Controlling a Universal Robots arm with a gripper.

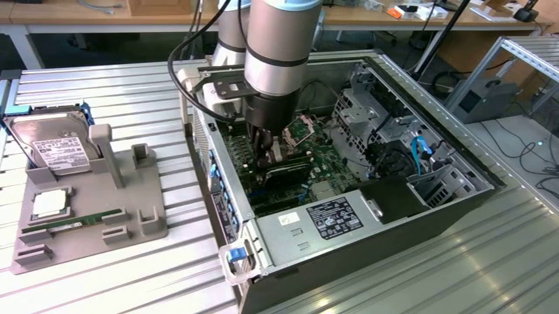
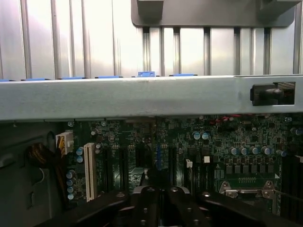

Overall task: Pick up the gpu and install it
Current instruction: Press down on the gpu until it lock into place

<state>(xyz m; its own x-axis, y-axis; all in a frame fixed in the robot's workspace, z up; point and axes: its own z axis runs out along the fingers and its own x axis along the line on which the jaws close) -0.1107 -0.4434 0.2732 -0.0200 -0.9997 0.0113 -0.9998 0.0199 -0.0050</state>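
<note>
On the exterior view's left, a grey holder tray point(image 1: 131, 226) on the ribbed worktop point(image 1: 419, 275) carries a silver hard drive point(image 1: 54, 147) and a narrow memory stick point(image 1: 74, 224). Right of it lies the open computer case point(image 1: 472, 196), where the pincer point(image 1: 262, 140) reaches down to the green motherboard point(image 1: 328, 167), fully closed; whether it grips anything cannot be told. A dark card point(image 1: 287, 173), possibly the gpu, sits just below it.

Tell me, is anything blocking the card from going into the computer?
Nothing I can see. The gripper is shut, down inside the open computer case, right over the green board. The dark card sits on the board beside it, with nothing between them.
</note>
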